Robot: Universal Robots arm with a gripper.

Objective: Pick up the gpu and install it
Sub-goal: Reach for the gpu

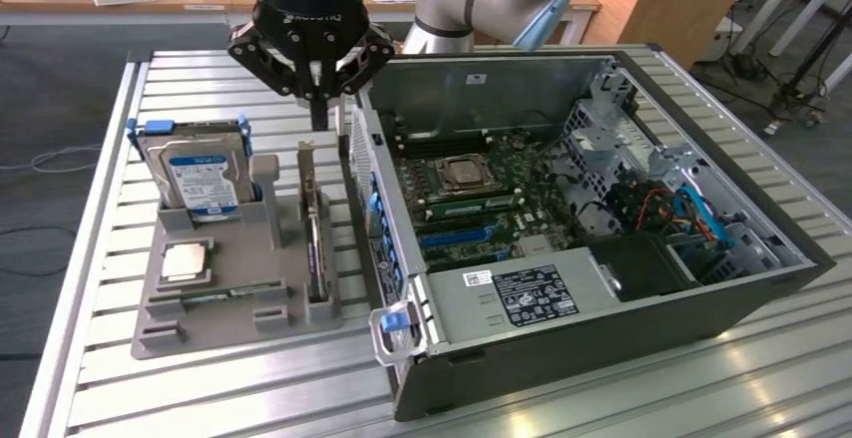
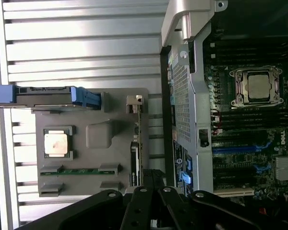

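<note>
The gpu (image 1: 315, 243) stands on its long edge in a slot of the grey holder (image 1: 213, 323), its silvery bracket at the far end. In the wrist view the gpu (image 2: 140, 136) shows edge-on as a thin strip. My gripper (image 1: 319, 117) hangs just above the card's far end with its fingers pressed together and nothing between them. It does not appear to touch the card. The wrist view shows the gripper (image 2: 151, 184) over the card's end.
The open computer case (image 1: 692, 288) lies at the exterior view's right, its side wall (image 1: 370, 189) close beside the gpu, motherboard (image 1: 480, 199) exposed. On the holder are a hard drive (image 1: 200, 174), a processor (image 1: 184, 261) and a memory stick (image 1: 219, 293). The table is slatted aluminium (image 1: 160, 398).
</note>
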